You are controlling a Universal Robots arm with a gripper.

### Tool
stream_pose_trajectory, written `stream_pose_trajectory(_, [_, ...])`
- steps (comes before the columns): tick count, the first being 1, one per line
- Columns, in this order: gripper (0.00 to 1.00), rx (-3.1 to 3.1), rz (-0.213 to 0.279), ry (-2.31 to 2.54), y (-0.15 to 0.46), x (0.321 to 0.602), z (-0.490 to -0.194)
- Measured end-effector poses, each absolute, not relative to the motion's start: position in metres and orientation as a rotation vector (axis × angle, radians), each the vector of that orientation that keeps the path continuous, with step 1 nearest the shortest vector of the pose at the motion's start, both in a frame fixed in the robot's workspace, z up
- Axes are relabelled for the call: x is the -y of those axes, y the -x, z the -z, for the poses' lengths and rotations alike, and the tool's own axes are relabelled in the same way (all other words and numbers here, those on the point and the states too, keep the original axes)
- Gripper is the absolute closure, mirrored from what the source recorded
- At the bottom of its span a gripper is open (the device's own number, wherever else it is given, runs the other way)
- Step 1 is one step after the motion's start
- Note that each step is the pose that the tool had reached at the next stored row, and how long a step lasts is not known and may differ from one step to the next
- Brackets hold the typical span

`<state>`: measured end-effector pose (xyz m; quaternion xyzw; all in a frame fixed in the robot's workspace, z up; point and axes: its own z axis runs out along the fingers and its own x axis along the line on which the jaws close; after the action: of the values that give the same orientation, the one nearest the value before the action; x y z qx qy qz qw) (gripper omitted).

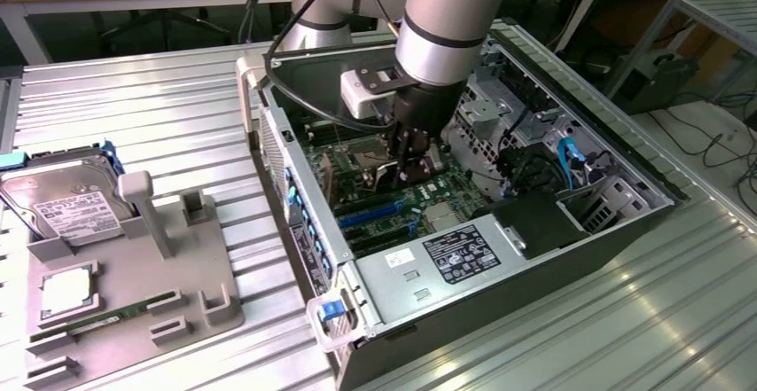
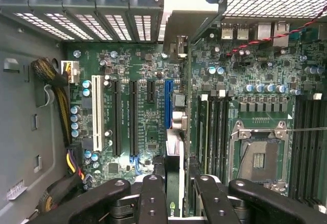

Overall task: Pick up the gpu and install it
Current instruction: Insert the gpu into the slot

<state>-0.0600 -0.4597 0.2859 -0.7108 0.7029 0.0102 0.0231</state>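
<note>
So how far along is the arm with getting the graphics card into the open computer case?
Pickup looks done: the black gripper is shut on the thin dark gpu card, held edge-on with its pale metal bracket toward the case's rear slots. In hand: the card hangs inside the open grey computer case, lined up close beside the blue motherboard slot. Left: whether it is pressed fully home cannot be told.

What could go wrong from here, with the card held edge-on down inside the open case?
The gpu, clamped in the end effector, sits close above the blue slot; a slight offset could press its edge onto the motherboard instead. Its bracket could catch on the rear slot covers. The arm hangs near the case wall.
</note>
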Motion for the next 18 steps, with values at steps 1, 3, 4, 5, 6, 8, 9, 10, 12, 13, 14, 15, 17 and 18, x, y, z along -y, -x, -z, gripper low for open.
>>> stream_pose_trajectory(1, [0.73,-2.177,-0.031,2.201,0.0600,0.4597,-0.2854])
stream_pose_trajectory(3, [0.73,-2.179,-0.027,2.203,0.0599,0.4598,-0.2839])
stream_pose_trajectory(4, [0.73,-2.180,-0.027,2.203,0.0599,0.4598,-0.2833])
stream_pose_trajectory(5, [0.73,-2.181,-0.027,2.203,0.0600,0.4600,-0.2831])
stream_pose_trajectory(6, [0.73,-2.181,-0.027,2.203,0.0600,0.4608,-0.2830])
stream_pose_trajectory(8, [0.73,-2.181,-0.027,2.203,0.0600,0.4626,-0.2828])
stream_pose_trajectory(9, [0.73,-2.181,-0.027,2.203,0.0601,0.4629,-0.2827])
stream_pose_trajectory(10, [0.73,-2.181,-0.027,2.202,0.0603,0.4630,-0.2824])
stream_pose_trajectory(12, [0.73,-2.181,-0.027,2.202,0.0613,0.4630,-0.2814])
stream_pose_trajectory(13, [0.73,-2.182,-0.027,2.202,0.0620,0.4630,-0.2810])
stream_pose_trajectory(14, [0.73,-2.182,-0.027,2.202,0.0627,0.4630,-0.2807])
stream_pose_trajectory(15, [0.73,-2.182,-0.027,2.202,0.0634,0.4630,-0.2805])
stream_pose_trajectory(17, [0.73,-2.181,-0.027,2.202,0.0637,0.4630,-0.2802])
stream_pose_trajectory(18, [0.73,-2.181,-0.027,2.202,0.0637,0.4630,-0.2800])
